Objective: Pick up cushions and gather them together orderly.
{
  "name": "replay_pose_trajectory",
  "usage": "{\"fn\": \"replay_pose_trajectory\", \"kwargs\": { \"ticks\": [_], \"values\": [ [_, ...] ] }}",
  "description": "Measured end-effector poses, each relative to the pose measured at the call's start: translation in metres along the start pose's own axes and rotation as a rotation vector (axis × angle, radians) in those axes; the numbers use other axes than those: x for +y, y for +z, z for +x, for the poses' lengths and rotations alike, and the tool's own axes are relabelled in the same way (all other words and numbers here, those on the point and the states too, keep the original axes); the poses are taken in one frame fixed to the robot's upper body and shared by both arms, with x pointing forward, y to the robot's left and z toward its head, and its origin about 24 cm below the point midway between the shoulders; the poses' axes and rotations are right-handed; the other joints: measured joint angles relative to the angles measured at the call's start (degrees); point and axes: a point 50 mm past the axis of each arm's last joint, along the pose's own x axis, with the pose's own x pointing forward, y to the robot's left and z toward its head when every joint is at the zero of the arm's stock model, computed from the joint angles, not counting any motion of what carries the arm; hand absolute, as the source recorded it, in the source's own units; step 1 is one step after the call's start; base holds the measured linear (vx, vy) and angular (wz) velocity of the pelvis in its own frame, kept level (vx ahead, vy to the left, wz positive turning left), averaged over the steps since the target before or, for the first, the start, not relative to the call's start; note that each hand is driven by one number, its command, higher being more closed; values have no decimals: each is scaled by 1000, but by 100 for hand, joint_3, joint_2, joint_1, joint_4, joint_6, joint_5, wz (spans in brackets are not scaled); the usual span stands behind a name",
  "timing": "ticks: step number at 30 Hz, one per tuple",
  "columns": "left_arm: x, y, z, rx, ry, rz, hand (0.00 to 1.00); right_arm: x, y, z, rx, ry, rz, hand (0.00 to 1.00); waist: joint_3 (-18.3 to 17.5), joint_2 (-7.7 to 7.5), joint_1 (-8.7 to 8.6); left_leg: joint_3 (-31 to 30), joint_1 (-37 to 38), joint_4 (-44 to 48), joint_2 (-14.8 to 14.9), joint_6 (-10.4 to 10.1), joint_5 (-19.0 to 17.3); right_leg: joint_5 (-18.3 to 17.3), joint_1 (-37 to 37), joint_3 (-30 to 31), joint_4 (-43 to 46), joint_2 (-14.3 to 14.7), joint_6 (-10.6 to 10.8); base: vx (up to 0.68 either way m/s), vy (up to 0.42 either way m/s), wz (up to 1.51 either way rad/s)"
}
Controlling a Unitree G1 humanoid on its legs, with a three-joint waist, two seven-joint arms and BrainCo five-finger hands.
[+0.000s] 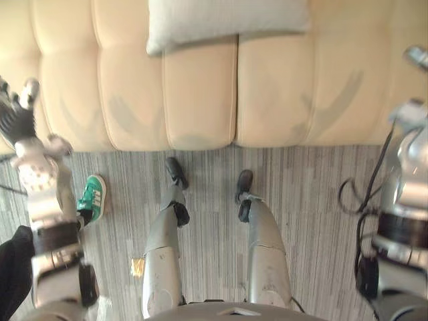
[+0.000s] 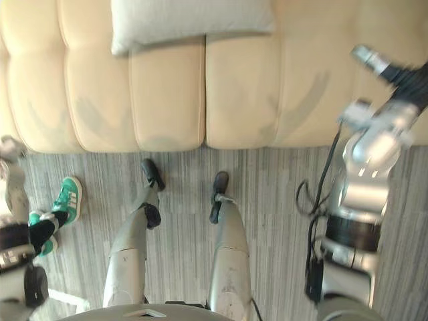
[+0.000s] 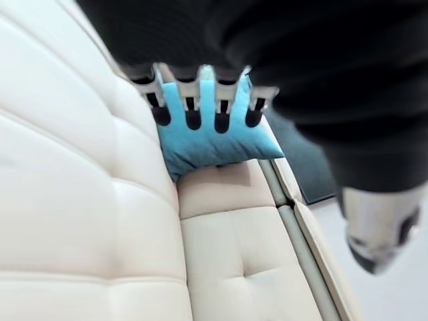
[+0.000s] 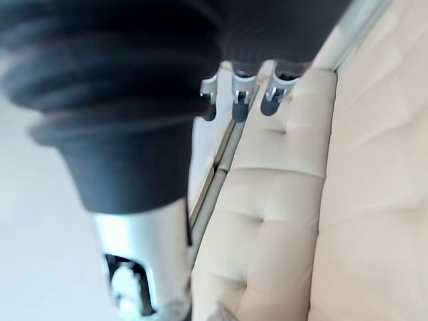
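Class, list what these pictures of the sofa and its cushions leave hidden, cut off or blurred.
Grey cushion: left eye view, far part cut off by the top edge.
Blue cushion: left wrist view, upper part behind the left hand; contact unclear.
Right hand: right eye view, blurred.
Green shoe: left eye view, the person wearing it mostly past the left edge.

L robot hand (image 1: 17,117) raised, fingers (image 3: 192,119) straight; R robot hand (image 2: 406,77) raised, fingers (image 4: 237,107) relaxed.
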Motion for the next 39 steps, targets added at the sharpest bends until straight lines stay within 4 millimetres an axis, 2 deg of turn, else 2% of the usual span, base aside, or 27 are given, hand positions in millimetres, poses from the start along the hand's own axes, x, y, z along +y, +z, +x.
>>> {"fn": "replay_pose_trajectory", "kwargs": {
  "ticks": [2,3,5,6,7,8,9,11,13,14,16,19,21,24,27,28,29,30,31,32,33,34,35,36,37,38,39],
  "values": [
    [19,-41,-39,188,-4,35,0,-2,-32,-48,205,75,2,0,-51,-101,-27,7,507,81,25,-4,-148,-37,621,-7,-190,39,3,60,-49,-8],
    [24,-52,-49,242,-13,52,0,-1,-40,-63,266,99,6,0,-69,-134,-29,12,635,122,42,-20,-187,-32,789,-8,-260,58,13,93,-28,-17],
    [37,-83,-80,408,-50,115,0,3,-70,-110,487,160,29,0,-177,-284,-44,26,1046,280,102,-31,-384,17,1336,-22,-466,119,90,123,-19,-18],
    [38,-103,-103,520,-73,125,0,7,-87,-140,625,181,45,0,-236,-343,-42,50,1371,348,147,-27,-498,47,1765,-27,-666,164,125,101,-5,-15],
    [38,-110,-112,561,-81,129,0,8,-92,-151,673,188,51,0,-258,-365,-33,66,1499,377,166,-31,-555,56,1929,-22,-743,184,127,104,22,-18],
    [40,-127,-136,672,-103,153,0,11,-105,-179,796,213,58,0,-402,-431,-19,132,1792,367,171,-40,-651,67,2253,6,-929,210,115,86,38,-23],
    [41,-137,-153,747,-131,183,0,11,-113,-198,873,228,44,0,-482,-483,2,196,2022,362,170,-65,-697,84,2457,61,-1030,219,132,84,45,-25],
    [44,-149,-175,838,-154,233,0,10,-122,-222,973,237,17,0,-658,-522,14,262,2234,362,168,-95,-790,106,2681,126,-1172,251,150,52,28,-23],
    [50,-164,-205,969,-164,298,0,3,-137,-260,1136,269,-67,0,-923,-504,30,345,2537,265,154,-94,-843,218,3038,170,-1507,285,151,69,41,-20],
    [51,-167,-211,994,-165,311,0,1,-140,-267,1168,280,-86,0,-960,-505,27,357,2608,231,143,-95,-842,243,3124,173,-1572,289,153,64,47,-12],
    [57,-177,-235,1106,-161,345,0,-8,-148,-298,1313,311,-157,0,-1110,-513,50,424,2950,26,63,-111,-826,337,3460,205,-1840,297,188,48,34,-10],
    [64,-184,-260,1223,-138,380,0,-17,-154,-323,1440,291,-202,0,-1251,-505,83,508,3342,-185,-27,-141,-781,450,3798,295,-2078,290,245,42,26,-17],
    [65,-186,-265,1250,-134,391,0,-20,-154,-330,1481,265,-206,0,-1253,-508,87,565,3510,-191,-33,-137,-788,542,3963,344,-2168,291,295,0,31,-14],
    [65,-186,-264,1247,-122,410,0,-17,-156,-327,1478,272,-214,0,-1266,-525,145,785,3610,-47,1,-129,-882,654,3960,605,-2191,298,321,-55,55,-40],
    [72,-186,-264,1251,-71,410,0,-14,-158,-323,1467,278,-209,0,-1232,-508,150,966,3585,382,134,-88,-1170,755,3958,781,-2189,310,370,-109,70,-33],
    [74,-186,-264,1253,-53,410,0,-13,-158,-323,1467,278,-209,0,-1216,-503,150,1002,3581,464,175,-64,-1255,714,3959,778,-2179,303,305,-179,94,-36],
    [78,-186,-266,1266,-23,414,0,-14,-159,-323,1470,282,-214,0,-1210,-515,172,1003,3607,443,164,-56,-1279,514,3957,497,-2223,229,-220,-122,81,-29],
    [79,-186,-268,1273,-16,412,0,-17,-159,-325,1476,282,-220,0,-1244,-420,188,960,3607,360,169,-57,-1278,389,3968,292,-2243,200,-443,-165,96,-52],
    [81,-186,-272,1286,12,400,0,-17,-160,-327,1490,287,-228,0,-1249,-317,275,1005,3649,184,247,-13,-1225,264,3854,21,-1732,84,-403,-204,73,-39],
    [87,-185,-277,1307,36,409,0,-15,-160,-333,1514,297,-225,0,-1237,-310,246,1151,3665,86,250,113,-1090,19,3589,-109,-242,-177,-164,-219,39,-24],
    [90,-185,-278,1312,40,416,0,-16,-159,-338,1534,302,-230,0,-1251,-332,235,1150,3687,56,234,115,-1058,-85,3595,-135,190,-250,-110,-191,-6,15],
    [96,-183,-280,1322,48,433,0,-18,-158,-350,1590,311,-243,0,-1333,-432,234,1144,3737,-99,159,78,-962,-285,3665,-163,973,-374,-6,-130,-50,23],
    [100,-182,-282,1330,56,442,0,-19,-158,-355,1615,319,-249,0,-1398,-493,243,1141,3763,-244,99,63,-879,-365,3773,-165,1240,-416,50,-134,-80,25],
    [106,-180,-285,1337,68,458,0,-20,-157,-361,1641,324,-255,0,-1483,-622,244,1095,3800,-474,-54,43,-809,-376,3931,-114,1326,-462,120,-87,-83,14],
    [113,-178,-287,1341,88,468,0,-20,-156,-366,1661,339,-261,0,-1619,-808,273,1078,3756,-648,-248,9,-791,-64,4003,23,1042,-502,209,-78,-101,-7],
    [113,-179,-286,1347,111,463,0,-22,-160,-364,1664,348,-279,0,-1677,-863,378,835,3561,-753,-380,-83,-735,-317,4019,190,493,-345,452,-88,-73,-57],
    [105,-180,-293,1365,116,427,0,-23,-166,-350,1629,357,-297,0,-1709,-606,533,335,3258,-824,-388,-144,-707,-364,4148,202,-443,-83,391,-122,-56,-76]
  ]
}}
